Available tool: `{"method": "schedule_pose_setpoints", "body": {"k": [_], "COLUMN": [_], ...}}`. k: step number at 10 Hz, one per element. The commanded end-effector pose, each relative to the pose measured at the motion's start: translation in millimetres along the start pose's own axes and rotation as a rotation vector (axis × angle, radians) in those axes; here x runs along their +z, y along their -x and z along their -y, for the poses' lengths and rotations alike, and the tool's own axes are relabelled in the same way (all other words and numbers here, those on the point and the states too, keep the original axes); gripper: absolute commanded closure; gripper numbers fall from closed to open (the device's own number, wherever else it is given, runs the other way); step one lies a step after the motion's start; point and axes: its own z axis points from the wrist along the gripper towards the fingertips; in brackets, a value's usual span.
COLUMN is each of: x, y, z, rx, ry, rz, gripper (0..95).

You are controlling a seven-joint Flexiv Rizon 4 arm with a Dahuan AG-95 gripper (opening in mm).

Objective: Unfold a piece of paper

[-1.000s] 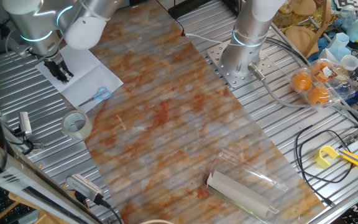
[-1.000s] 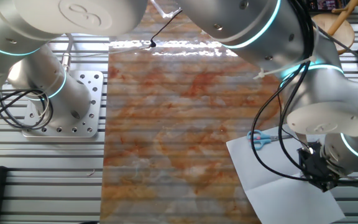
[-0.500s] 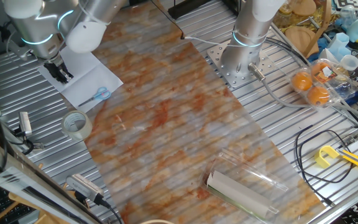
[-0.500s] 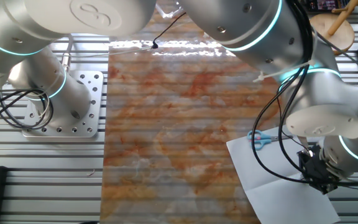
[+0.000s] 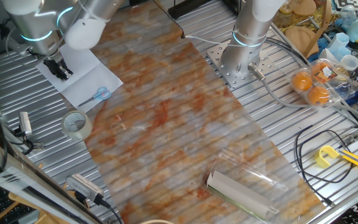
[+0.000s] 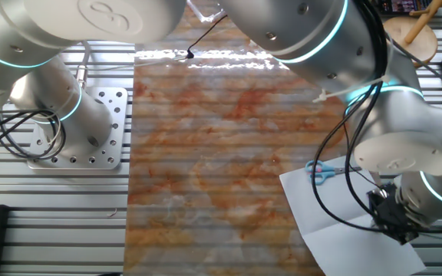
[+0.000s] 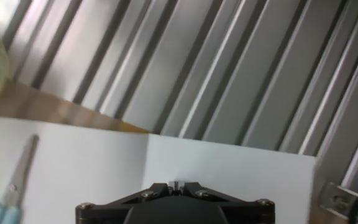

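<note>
The piece of paper (image 5: 87, 76) lies flat and white at the table's far left, with a fold crease across it and a small pair of scissors with light-blue handles (image 5: 101, 94) near one edge. It also shows in the other fixed view (image 6: 321, 208) and in the hand view (image 7: 229, 167). My gripper (image 5: 62, 73) stands over the paper's far half, close to its edge, and its jaws are shut. In the other fixed view the gripper (image 6: 394, 227) sits just past the crease. In the hand view the gripper (image 7: 176, 185) shows nothing between its closed tips.
A translucent tape roll (image 5: 77, 124) lies just off the paper's near corner. A rolled sheet in clear plastic (image 5: 241, 186) lies at the front. A second arm's base (image 5: 244, 56) stands at the back, with oranges (image 5: 309, 84) and cables to the right.
The gripper has shifted slightly across the paper toward its outer edge and stays shut. The paper has not moved.
</note>
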Motion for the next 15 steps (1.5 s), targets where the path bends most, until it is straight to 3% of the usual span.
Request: {"method": "schedule_pose_setpoints", "body": {"k": [1, 9, 15], "x": [-1.7, 3.8, 6.4], "y": [-7.8, -56.6, -92.1], "z": [11.1, 49.3, 57.4], "rx": [-0.035, -0.147, -0.168], "ry": [-0.008, -0.01, -0.012], "rz": [-0.006, 0.003, 0.007], "gripper": [95.0, 95.0, 95.0]}}
